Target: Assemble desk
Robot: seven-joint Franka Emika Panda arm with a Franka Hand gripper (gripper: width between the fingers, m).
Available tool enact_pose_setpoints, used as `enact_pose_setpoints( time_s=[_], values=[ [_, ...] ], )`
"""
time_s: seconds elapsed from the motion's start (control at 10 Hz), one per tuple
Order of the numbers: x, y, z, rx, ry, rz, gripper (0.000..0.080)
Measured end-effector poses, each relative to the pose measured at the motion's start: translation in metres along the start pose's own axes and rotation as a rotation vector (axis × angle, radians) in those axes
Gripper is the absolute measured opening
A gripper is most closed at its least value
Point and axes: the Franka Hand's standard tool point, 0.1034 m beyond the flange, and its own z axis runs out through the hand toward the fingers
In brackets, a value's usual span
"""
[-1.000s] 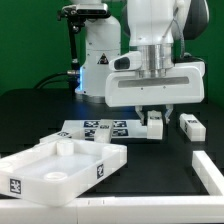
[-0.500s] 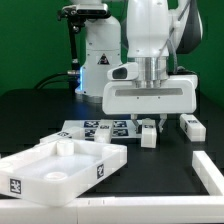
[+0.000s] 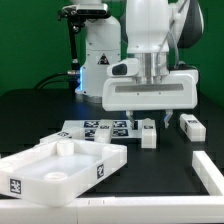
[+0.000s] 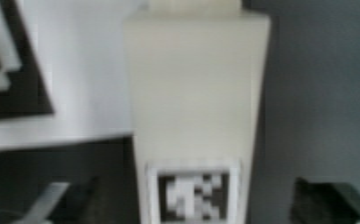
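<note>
The gripper (image 3: 150, 124) has come down and let go of the leg (image 3: 148, 136). A moment back it carried the leg a little above the surface (image 3: 40, 110); now the leg rests on it, just beside the marker board's (image 3: 95, 128) end toward the exterior view's right. In the wrist view the leg (image 4: 195, 100) fills the middle and the fingertips (image 4: 56, 203) sit clear of it on either side, so the jaws stand apart with nothing held. The tabletop (image 3: 60, 165) lies on the camera side of the marker board, with no leg fitted that I can see. A second leg (image 3: 190, 125) lies farther from the marker board than the first. I judge this leg was set down for a fresh hold, so fitting is yet to begin
</note>
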Motion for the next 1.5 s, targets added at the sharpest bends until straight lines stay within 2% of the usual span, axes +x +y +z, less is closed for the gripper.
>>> enact_pose_setpoints(
  time_s=[0.1,0.2,0.3,0.4,0.6,0.7,0.9,1.0,1.4,1.5],
  values=[
    [0.015,0.009,-0.019,0.025,-0.043,-0.028,0.0618],
    [0.045,0.014,-0.043,0.044,-0.062,-0.068,0.0640],
    [0.060,0.016,-0.045,0.037,-0.007,-0.052,0.0640],
    [0.043,0.017,-0.035,0.031,-0.041,-0.058,0.0648],
    [0.049,0.019,-0.038,0.034,-0.036,-0.051,0.0649],
    [0.053,0.036,-0.037,0.033,-0.043,-0.047,0.0649],
    [0.085,0.084,-0.052,0.058,-0.055,-0.084,0.0649],
    [0.097,0.093,-0.058,0.073,-0.067,-0.081,0.0649],
    [0.096,0.092,-0.057,0.070,-0.069,-0.089,0.0649],
    [0.097,0.093,-0.057,0.079,-0.090,-0.081,0.0649]
  ],
)
